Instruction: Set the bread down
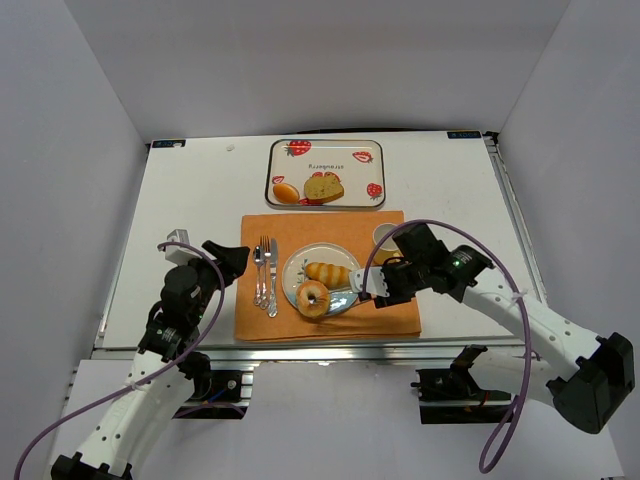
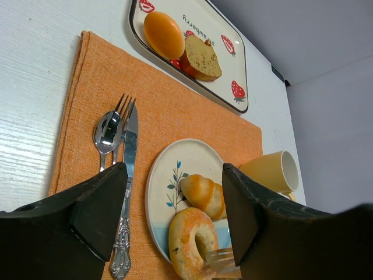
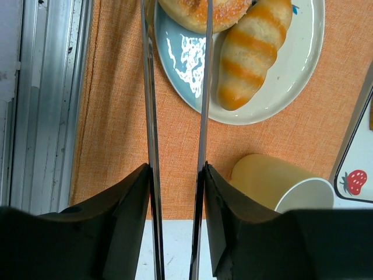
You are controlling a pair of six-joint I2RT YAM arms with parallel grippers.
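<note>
A sugared donut (image 1: 313,298) and a striped roll (image 1: 328,272) lie on a white-and-blue plate (image 1: 297,262) on the orange placemat (image 1: 390,320). My right gripper (image 1: 372,283) is partly open around metal tongs (image 1: 345,296), whose tips reach the donut's near edge. In the right wrist view the tong arms (image 3: 150,116) run up to the donut (image 3: 186,14), beside the roll (image 3: 253,52). My left gripper (image 1: 232,262) is open and empty, left of the plate; its view shows the donut (image 2: 195,242), the roll (image 2: 204,195) and the tong tip (image 2: 224,256).
A strawberry tray (image 1: 372,152) at the back holds a round bun (image 1: 286,192) and a bread slice (image 1: 323,187). A yellow cup (image 1: 386,237) stands right of the plate, close to my right gripper. A spoon, fork and knife (image 1: 265,275) lie left of the plate.
</note>
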